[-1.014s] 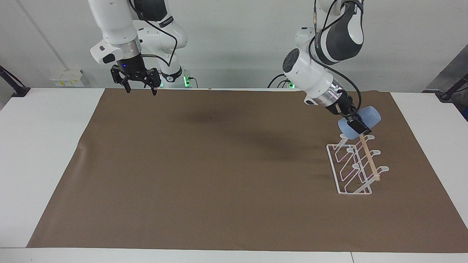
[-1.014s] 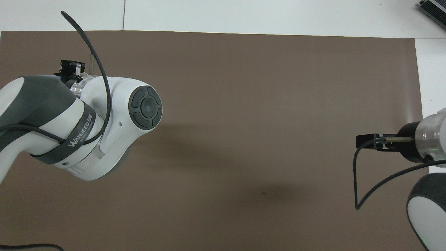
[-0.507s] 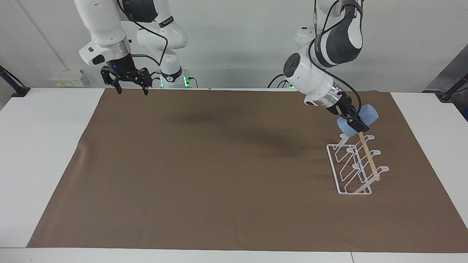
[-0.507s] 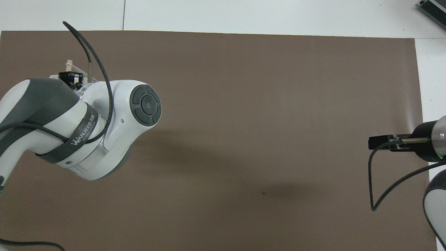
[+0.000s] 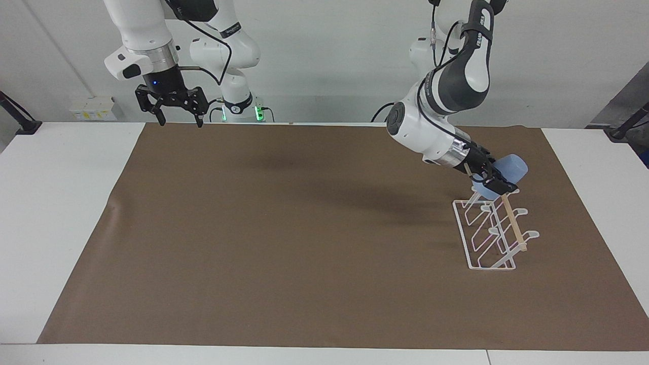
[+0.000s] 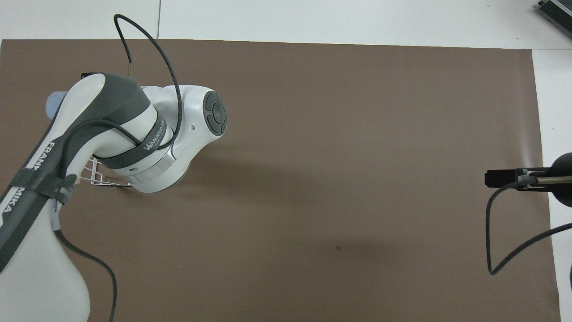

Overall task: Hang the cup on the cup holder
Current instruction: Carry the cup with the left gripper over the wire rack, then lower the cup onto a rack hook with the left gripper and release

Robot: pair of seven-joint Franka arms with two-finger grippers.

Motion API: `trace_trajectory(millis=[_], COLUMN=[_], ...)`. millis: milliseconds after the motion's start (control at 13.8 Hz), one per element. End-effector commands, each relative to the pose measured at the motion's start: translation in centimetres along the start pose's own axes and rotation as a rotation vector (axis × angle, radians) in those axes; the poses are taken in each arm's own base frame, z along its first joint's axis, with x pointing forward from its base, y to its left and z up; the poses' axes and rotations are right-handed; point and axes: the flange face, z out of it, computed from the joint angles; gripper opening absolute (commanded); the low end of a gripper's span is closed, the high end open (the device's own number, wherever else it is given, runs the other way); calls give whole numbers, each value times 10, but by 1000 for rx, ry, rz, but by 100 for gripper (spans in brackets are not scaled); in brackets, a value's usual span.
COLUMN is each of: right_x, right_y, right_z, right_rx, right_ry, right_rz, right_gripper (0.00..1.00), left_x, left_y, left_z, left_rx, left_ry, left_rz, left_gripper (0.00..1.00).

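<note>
The light-blue cup (image 5: 513, 167) is held tilted in my left gripper (image 5: 494, 182), which is shut on it. Its lower end is at the top of the prong of the cup holder (image 5: 487, 243) nearest the robots. I cannot tell whether the prong is inside the cup. The white wire rack with its wooden dowel (image 5: 513, 223) stands on the mat toward the left arm's end of the table. In the overhead view the left arm hides most of it; only a bit of cup (image 6: 53, 100) and rack (image 6: 96, 172) shows. My right gripper (image 5: 175, 109) is open and empty.
A brown mat (image 5: 284, 228) covers most of the white table (image 5: 56, 203). The right arm waits, raised over the mat's corner nearest its base. In the overhead view the right gripper (image 6: 505, 179) shows at that end of the mat.
The left arm has lowered and re-angled, bringing the cup down onto the rack's nearest prong. The right gripper has drawn back toward its own end of the table and risen a little.
</note>
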Motion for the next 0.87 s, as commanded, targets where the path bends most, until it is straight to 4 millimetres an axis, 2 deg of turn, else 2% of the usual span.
trace_trajectory(millis=[0,72,217,362,797], right_x=[-2,-2,-2,-2,-2], right_y=[2,3,4,3,3], right_z=[-6,-5,-5,-5,-5], right_rx=[-2,-1,-1,-1,-1], right_ry=[17,17,17,17,17], right_rz=[-15,-13,-12,-13,-13], right_gripper=[100,100,100,100,100], left_x=[2,9,6,-12,0], left_y=[-17,-18,-24,-38,-41], left_z=[4,9,20,27,30], left_rx=[17,18,8,-6,-15], left_ry=[-19,-30,-42,-47,-12], left_rz=[-55,-54,-66,-111,-117], left_gripper=[0,0,0,0,0])
